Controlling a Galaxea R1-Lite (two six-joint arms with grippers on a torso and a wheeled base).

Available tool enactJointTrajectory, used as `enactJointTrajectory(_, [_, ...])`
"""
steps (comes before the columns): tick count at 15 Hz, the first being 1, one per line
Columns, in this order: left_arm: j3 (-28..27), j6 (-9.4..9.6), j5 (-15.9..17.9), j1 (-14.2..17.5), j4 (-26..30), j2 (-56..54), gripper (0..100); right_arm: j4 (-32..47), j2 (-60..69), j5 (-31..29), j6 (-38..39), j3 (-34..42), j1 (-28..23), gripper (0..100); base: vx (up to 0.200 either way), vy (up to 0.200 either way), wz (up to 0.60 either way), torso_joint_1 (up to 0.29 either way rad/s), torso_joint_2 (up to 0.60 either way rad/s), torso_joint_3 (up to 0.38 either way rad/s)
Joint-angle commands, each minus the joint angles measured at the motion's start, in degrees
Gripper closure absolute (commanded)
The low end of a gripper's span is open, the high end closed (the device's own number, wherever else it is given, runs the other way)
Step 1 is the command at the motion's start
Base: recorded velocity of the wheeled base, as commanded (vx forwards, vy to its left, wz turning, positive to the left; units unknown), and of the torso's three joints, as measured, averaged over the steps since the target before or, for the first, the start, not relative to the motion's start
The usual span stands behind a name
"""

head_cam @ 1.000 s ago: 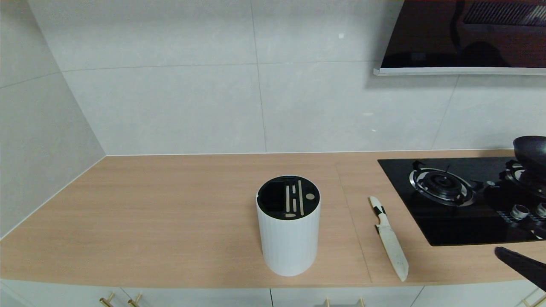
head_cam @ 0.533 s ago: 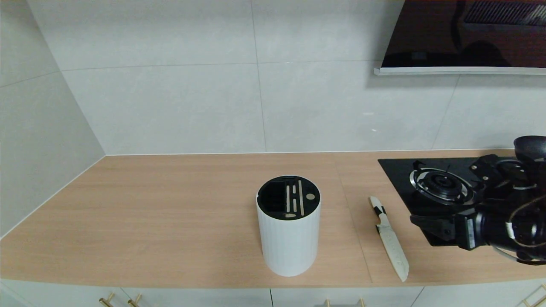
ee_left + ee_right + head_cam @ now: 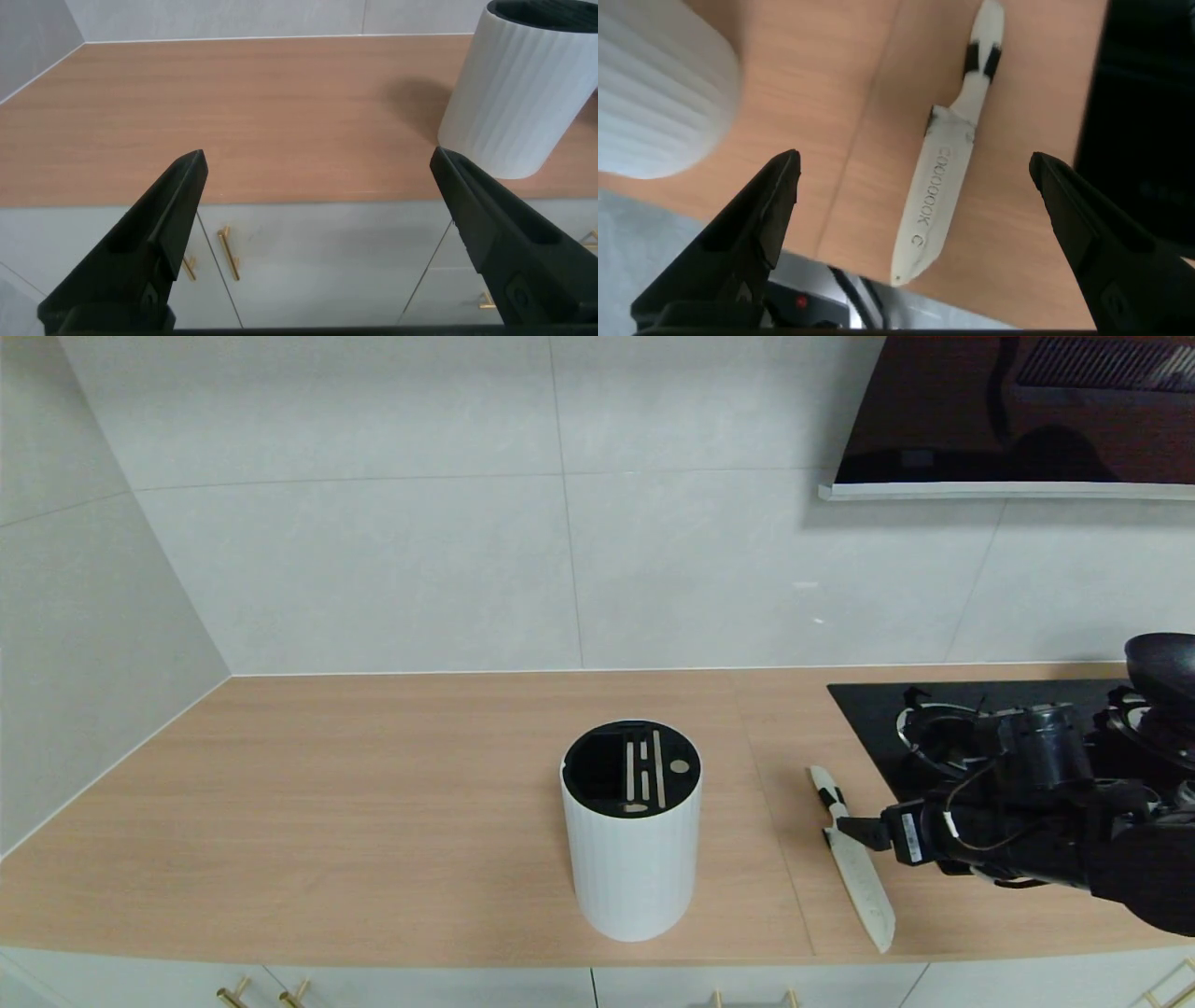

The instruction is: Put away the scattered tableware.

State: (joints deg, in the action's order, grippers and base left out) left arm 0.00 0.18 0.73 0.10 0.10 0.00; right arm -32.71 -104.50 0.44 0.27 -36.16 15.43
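Note:
A white knife (image 3: 854,868) with a black-banded handle lies flat on the wooden counter (image 3: 373,803), between the stove and a white ribbed knife holder (image 3: 631,845) with a black slotted top. My right gripper (image 3: 854,831) hovers just over the knife where blade meets handle. In the right wrist view the knife (image 3: 948,182) lies between the open fingers (image 3: 747,247), with nothing gripped. My left gripper (image 3: 318,161) is open and empty in front of the counter's front edge, with the holder (image 3: 523,84) off to one side.
A black gas stove (image 3: 943,747) with burners takes the counter's right end, with a dark pan (image 3: 1162,663) on the far burner. A range hood (image 3: 1008,420) hangs above. Cabinet doors with gold handles (image 3: 229,254) sit below the counter edge. Bare counter stretches left of the holder.
My right arm came in from the lower right corner and swept left across the stove's front until its gripper is over the knife. Knife and holder have stayed put.

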Motion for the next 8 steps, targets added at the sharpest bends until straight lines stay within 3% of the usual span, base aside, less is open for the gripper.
enactJointTrajectory(1, [0.0,-0.01,0.1,0.1,0.0,0.0,0,-2.4,-6.8,-1.6,0.1,-0.4,0.0,0,0.0,0.0,0.0,0.0,0.0,0.0])
enactJointTrajectory(8, [0.0,-0.01,0.1,0.1,0.0,0.0,0,-8.5,-17.8,-4.4,3.9,-3.4,0.0,0,0.0,0.0,0.0,0.0,0.0,0.0])
